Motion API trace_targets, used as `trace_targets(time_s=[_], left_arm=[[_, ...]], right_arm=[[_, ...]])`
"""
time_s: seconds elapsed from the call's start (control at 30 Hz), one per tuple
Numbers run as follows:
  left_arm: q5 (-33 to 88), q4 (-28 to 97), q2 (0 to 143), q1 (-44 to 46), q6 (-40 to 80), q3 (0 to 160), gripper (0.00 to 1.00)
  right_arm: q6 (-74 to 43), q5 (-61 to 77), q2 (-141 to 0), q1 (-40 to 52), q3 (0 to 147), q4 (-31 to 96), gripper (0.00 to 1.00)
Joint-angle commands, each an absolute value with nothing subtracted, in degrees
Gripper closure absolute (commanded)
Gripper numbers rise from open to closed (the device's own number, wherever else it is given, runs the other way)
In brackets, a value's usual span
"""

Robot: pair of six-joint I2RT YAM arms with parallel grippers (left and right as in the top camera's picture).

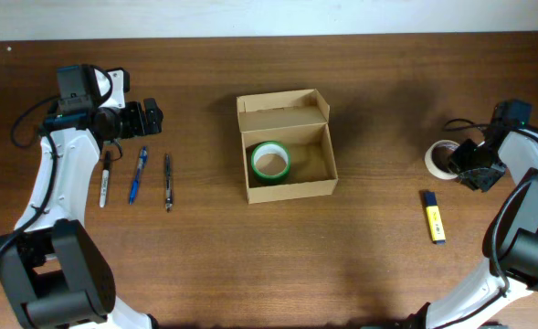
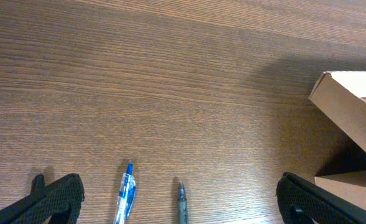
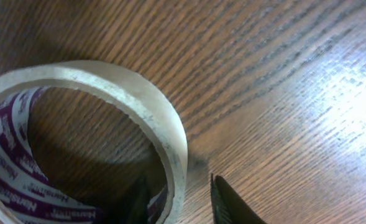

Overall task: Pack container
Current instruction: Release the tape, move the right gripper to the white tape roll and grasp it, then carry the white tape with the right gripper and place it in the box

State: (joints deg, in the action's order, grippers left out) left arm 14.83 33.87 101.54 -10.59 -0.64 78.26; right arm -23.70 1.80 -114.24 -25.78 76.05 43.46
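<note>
My left gripper (image 1: 155, 118) hangs over the left side of the table (image 1: 360, 274), its fingers (image 2: 55, 199) spread wide and holding nothing. Beneath it, three pens lie side by side, apart from each other: a black marker (image 1: 105, 178) on the outside, a blue pen (image 1: 138, 174) in the middle and a dark pen (image 1: 168, 182) nearest the centre. In my left wrist view the tips of the blue pen and the dark pen show between my fingers. The container (image 1: 287, 146) stands open in the middle of the table, well apart from both of my grippers, with its lid flap raised along the far edge. A green tape roll (image 1: 270, 161) lies flat inside it, against the left wall. My right gripper (image 1: 458, 165) is at the far right of the table, down at a white tape roll (image 3: 117, 84) that has purple print on its inner face. The gripper is set narrow, with one finger inside the ring and the other finger (image 3: 229, 202) outside. The roll's wall runs between them, and a strip of table shows between that wall and the outer finger. I cannot tell if the inner finger touches the roll. A yellow highlighter (image 1: 434, 217) lies on the table near that roll.
</note>
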Motion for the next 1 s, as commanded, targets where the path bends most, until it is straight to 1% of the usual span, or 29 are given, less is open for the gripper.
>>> trace_targets(time_s=[0.0, 0.03, 0.07, 0.13, 0.23, 0.37, 0.5, 0.6, 0.7, 0.8, 0.97], left_arm=[[15.66, 33.91, 102.02, -10.66, -1.76, 79.07, 0.01], [15.66, 33.91, 102.02, -10.66, -1.76, 79.07, 0.01], [15.66, 33.91, 102.02, -10.66, -1.76, 79.07, 0.01], [15.66, 33.91, 102.02, -10.66, -1.76, 79.05, 0.01], [15.66, 33.93, 102.02, -10.66, -1.76, 79.05, 0.01], [15.66, 33.93, 102.02, -10.66, -1.76, 79.07, 0.01], [15.66, 33.91, 102.02, -10.66, -1.76, 79.05, 0.01], [15.66, 33.91, 102.02, -10.66, -1.76, 79.05, 0.01], [15.66, 33.93, 102.02, -10.66, -1.76, 79.05, 0.01], [15.66, 33.93, 102.02, -10.66, -1.76, 79.07, 0.01], [15.66, 33.93, 102.02, -10.66, -1.76, 79.07, 0.01]], right_arm=[[-24.53, 0.19, -114.87, -25.56, 75.53, 43.18, 0.70], [-24.53, 0.08, -114.87, -25.56, 75.53, 43.16, 0.70], [-24.56, 0.01, -114.87, -25.58, 75.53, 43.16, 0.77], [-24.53, 0.03, -114.87, -25.58, 75.55, 43.27, 0.96], [-24.49, 1.23, -114.65, -25.58, 76.20, 44.56, 0.96], [-23.16, 3.51, -112.66, -25.47, 80.53, 49.87, 0.96], [-18.70, 8.03, -107.61, -24.58, 88.97, 56.58, 0.96], [-14.48, 10.39, -103.24, -22.15, 97.34, 62.57, 0.96], [-8.32, 12.12, -99.44, -17.19, 106.56, 68.66, 0.96], [-0.43, 12.47, -97.14, -9.04, 113.36, 72.77, 0.96], [12.78, 11.77, -97.23, 7.35, 115.15, 74.22, 0.96]])
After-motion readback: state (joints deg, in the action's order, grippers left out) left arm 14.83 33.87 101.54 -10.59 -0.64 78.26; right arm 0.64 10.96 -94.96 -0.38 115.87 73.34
